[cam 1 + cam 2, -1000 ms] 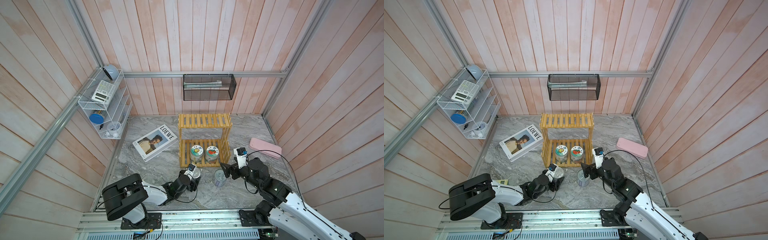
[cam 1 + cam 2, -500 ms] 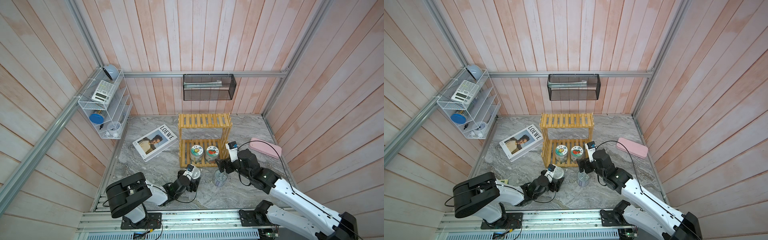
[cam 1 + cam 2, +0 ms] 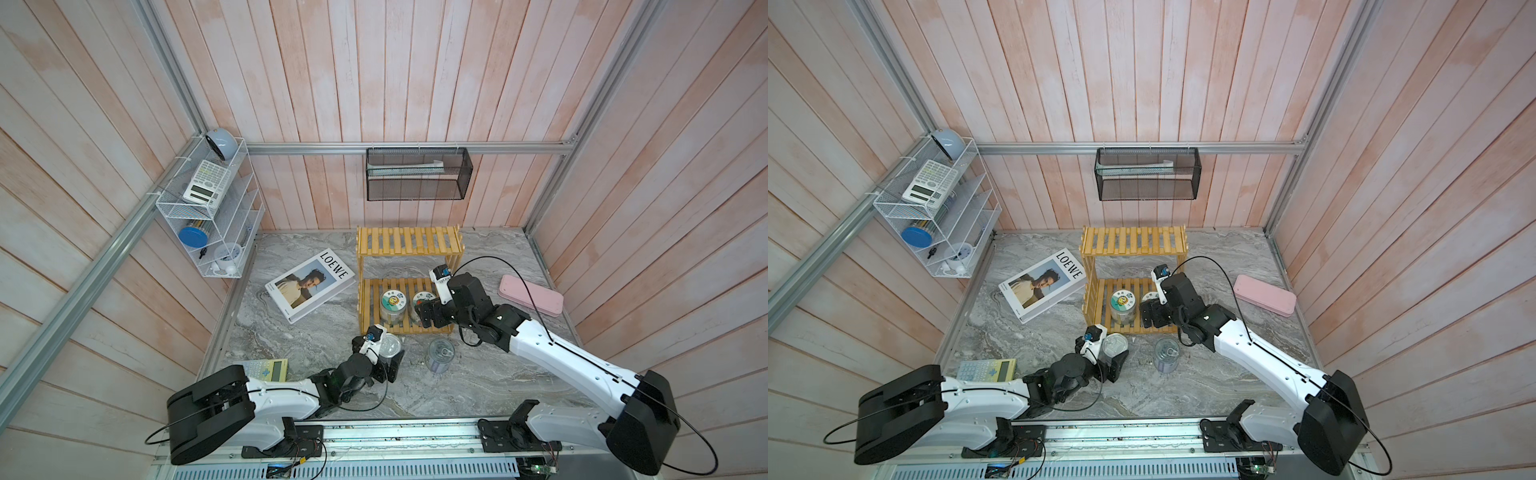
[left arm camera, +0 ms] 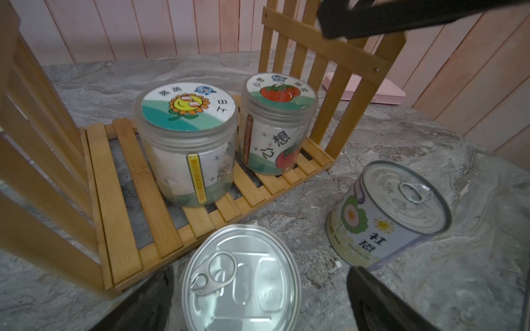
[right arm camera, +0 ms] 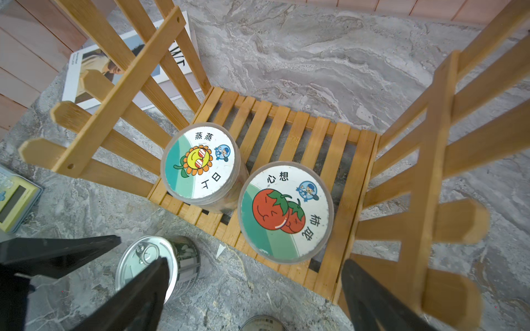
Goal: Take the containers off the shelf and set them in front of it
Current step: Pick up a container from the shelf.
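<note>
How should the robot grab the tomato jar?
I'd grip the tomato jar by its round wall under the lid, coming from the open front of the shelf: slats close one side, and the sunflower jar stands close on the other.

Twelve o'clock is taken toward the back wall. The shelf is set on the table near that wall. On its lower tier two jars are stood side by side: the nine o'clock jar and the three o'clock jar. At six o'clock of the shelf two tins are stood on the table — the seven o'clock tin is flanked by the fingers of the left gripper, and the five o'clock tin is apart from it. The right gripper is held just before the three o'clock jar. A book is laid at nine o'clock of the shelf, a case at three, a calculator at eight. A wire rack is hung at ten, a mesh basket at twelve.
</note>
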### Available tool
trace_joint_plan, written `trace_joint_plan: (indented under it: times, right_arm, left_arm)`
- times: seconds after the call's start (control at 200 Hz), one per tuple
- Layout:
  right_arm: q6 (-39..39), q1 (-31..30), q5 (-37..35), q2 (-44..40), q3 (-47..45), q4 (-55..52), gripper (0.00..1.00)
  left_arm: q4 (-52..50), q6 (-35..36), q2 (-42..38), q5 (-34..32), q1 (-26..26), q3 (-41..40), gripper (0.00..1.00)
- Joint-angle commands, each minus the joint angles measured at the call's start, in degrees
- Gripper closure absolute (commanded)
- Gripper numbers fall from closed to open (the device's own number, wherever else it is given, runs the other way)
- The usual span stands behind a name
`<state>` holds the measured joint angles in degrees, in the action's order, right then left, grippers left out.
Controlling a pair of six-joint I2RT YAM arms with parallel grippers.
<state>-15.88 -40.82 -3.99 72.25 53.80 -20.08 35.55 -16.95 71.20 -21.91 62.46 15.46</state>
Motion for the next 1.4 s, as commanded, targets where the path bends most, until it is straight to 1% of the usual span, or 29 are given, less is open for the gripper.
trace_joint_plan:
  times: [0.0,0.18,0.405,0.6,0.86,0.965,1.2,1.395]
  right_arm:
    - [-0.45,0.14,-0.39,3.01,2.33,-3.39,0.02]
    - [-1.65,0.15,-2.85,6.94,4.18,-4.53,0.02]
    - [-1.99,0.21,-4.96,10.9,5.03,-2.89,0.02]
    - [-2.22,0.14,-7.62,14.16,6.48,-2.0,0.02]
    - [-3.22,0.09,-11.53,16.45,8.1,-3.31,0.02]
    - [-3.87,0.12,-12.44,17.37,8.38,-3.29,0.02]
    - [-4.28,0.05,-12.05,20.04,9.34,-4.77,0.02]
    - [-4.21,0.1,-12.3,24.89,14.4,-11.98,0.02]
  left_arm:
    - [-5.85,0.96,-5.06,-1.34,0.22,0.18,0.0]
    - [-12.61,0.63,-13.09,-1.29,0.21,0.76,0.0]
    - [-16.26,-0.25,-18.56,-2.09,-0.03,0.09,0.0]
    - [-18.44,-1.14,-20.54,-1.44,-0.85,0.09,0.0]
    - [-21.73,-3.53,-23.85,2.86,-5.37,1.22,0.0]
    - [-22.65,-2.83,-23.65,3.23,-5.42,2.26,0.0]
    - [-22.5,-2.65,-22.38,3.89,-5.42,2.79,0.0]
    - [-22.69,-2.72,-22.51,3.94,-5.42,2.73,0.0]
